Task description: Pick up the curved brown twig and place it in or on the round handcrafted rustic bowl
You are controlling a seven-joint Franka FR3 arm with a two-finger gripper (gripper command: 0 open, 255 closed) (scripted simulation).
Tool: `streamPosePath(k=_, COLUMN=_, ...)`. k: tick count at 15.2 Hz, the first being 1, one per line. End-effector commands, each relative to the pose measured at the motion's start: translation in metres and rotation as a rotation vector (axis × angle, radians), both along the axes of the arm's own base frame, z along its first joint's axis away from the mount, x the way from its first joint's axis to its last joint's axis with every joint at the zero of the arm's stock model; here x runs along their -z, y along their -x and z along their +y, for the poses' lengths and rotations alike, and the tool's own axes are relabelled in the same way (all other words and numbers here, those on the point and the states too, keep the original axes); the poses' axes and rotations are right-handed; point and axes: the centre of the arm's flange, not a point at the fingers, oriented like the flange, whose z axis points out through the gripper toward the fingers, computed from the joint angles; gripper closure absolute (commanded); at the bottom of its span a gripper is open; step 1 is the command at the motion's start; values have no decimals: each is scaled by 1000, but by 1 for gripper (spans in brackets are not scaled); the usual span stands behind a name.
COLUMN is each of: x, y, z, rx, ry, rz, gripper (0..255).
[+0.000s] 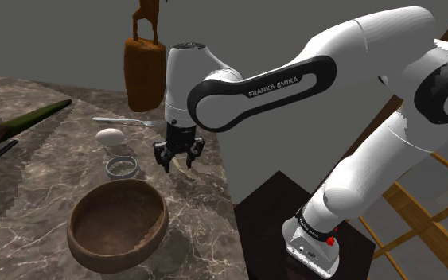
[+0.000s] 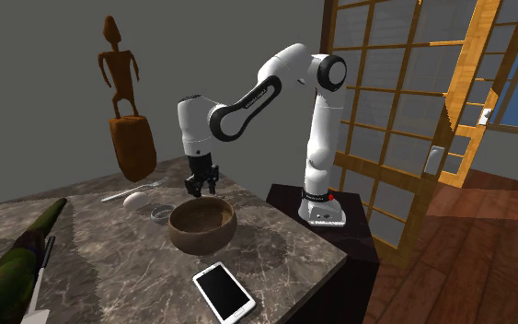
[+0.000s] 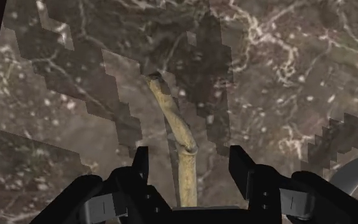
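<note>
A thin, curved, pale brown twig (image 3: 171,121) lies on the marble tabletop, running from beyond the fingertips back in between them. My gripper (image 3: 189,167) is open, one finger on each side of the twig and neither touching it. Seen from the shoulder, the gripper (image 1: 178,161) hangs just above the table near its edge, pointing straight down. The round brown rustic bowl (image 1: 118,221) stands empty in front of it, toward the shoulder view's lower left. In the second exterior view the gripper (image 2: 201,190) hovers just behind the bowl (image 2: 201,225).
A small metal ring dish (image 1: 122,167) sits left of the gripper, near the bowl, with an egg (image 1: 110,136) and a spoon (image 1: 126,122) behind it. A brown wooden statue (image 1: 144,71) stands at the back. A long green object (image 1: 31,119) and a white phone (image 2: 223,290) also lie on the table.
</note>
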Motion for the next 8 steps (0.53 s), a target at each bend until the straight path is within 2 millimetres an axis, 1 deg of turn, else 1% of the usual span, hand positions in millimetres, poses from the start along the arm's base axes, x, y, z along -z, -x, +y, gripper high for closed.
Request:
streamPosePath(k=1, x=1, y=0, z=0, rx=0, ry=0, rz=1, gripper=255)
streamPosePath(k=8, x=1, y=1, z=2, rx=0, ry=-1, rz=1, gripper=255)
